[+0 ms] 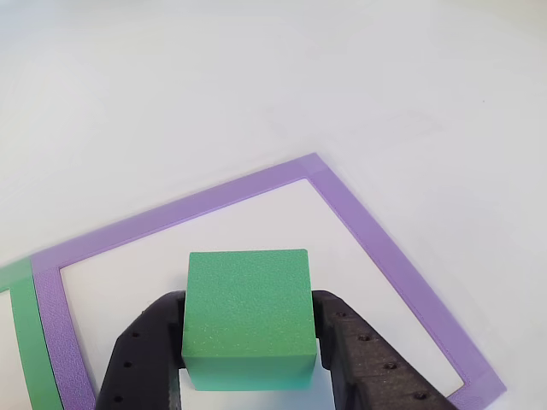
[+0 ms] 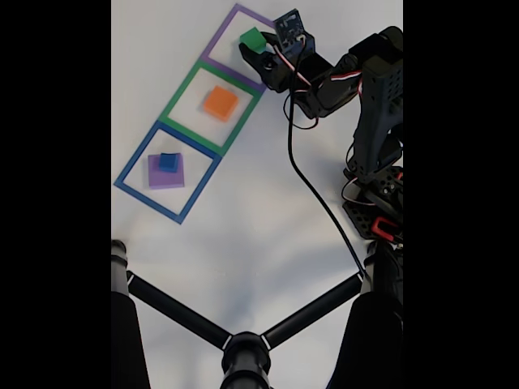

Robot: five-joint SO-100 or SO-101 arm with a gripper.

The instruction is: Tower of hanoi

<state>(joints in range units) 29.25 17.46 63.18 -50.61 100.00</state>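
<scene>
A green cube (image 1: 248,318) sits between the black fingers of my gripper (image 1: 249,342), which is shut on it above the white inside of the purple square frame (image 1: 367,231). In the fixed view the gripper (image 2: 255,49) holds the green cube (image 2: 250,38) over the purple frame (image 2: 236,12) at the top. An orange flat block (image 2: 220,103) lies inside the green frame (image 2: 181,91). A small blue block (image 2: 169,161) rests on a wider purple block (image 2: 165,175) inside the blue frame (image 2: 134,158).
The arm (image 2: 373,105) and its black cable (image 2: 312,186) stand at the right of the white table. A black tripod-like stand (image 2: 243,352) spreads across the bottom. The green frame's edge (image 1: 21,342) shows at lower left of the other view.
</scene>
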